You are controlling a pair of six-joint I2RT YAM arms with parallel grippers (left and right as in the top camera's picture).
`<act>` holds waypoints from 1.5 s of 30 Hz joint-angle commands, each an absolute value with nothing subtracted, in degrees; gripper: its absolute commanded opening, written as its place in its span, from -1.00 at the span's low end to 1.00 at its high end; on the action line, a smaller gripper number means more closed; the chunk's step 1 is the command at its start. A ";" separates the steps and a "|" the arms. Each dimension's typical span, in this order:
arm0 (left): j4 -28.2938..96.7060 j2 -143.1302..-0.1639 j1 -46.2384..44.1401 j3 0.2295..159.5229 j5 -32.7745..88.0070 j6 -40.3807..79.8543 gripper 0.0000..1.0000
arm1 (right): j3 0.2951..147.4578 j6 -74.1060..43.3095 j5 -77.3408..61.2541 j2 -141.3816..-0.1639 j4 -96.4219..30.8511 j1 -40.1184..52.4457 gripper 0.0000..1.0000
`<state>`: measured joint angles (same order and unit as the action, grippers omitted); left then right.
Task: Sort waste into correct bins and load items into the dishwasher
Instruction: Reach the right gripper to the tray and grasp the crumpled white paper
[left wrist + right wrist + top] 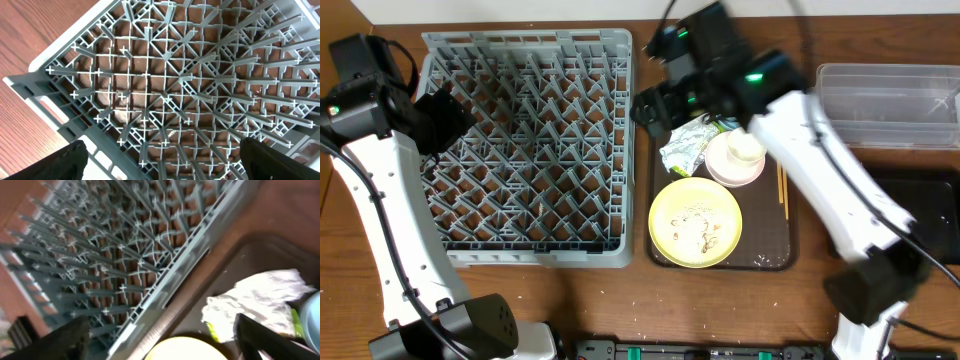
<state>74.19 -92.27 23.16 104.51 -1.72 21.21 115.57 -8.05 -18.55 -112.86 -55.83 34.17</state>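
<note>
The grey dish rack (520, 140) stands left of centre and holds nothing. The brown tray (770, 250) holds the pale yellow plate (695, 222) with rice crumbs, crumpled white paper (685, 148) with a yellow-green packet edge under it, a white bowl with a small white cup (735, 155) in it, and chopsticks (782, 190). My left gripper (445, 118) is open over the rack's left edge (165, 75), with nothing between its fingers (165, 165). My right gripper (650, 108) is open and empty (165, 345) above the gap between the rack (125, 255) and the tray, near the paper (255, 305) and the plate (185, 351).
The clear plastic tub (890, 100) stands at the far right back. The black bin (930, 215) lies in front of it, partly hidden by my right arm. A pale blue rim (312, 320) shows at the right edge of the right wrist view.
</note>
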 commanded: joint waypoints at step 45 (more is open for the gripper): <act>74.35 -92.42 23.35 104.97 -2.20 21.74 0.96 | 118.06 -19.70 3.62 -133.16 -53.78 31.62 -0.97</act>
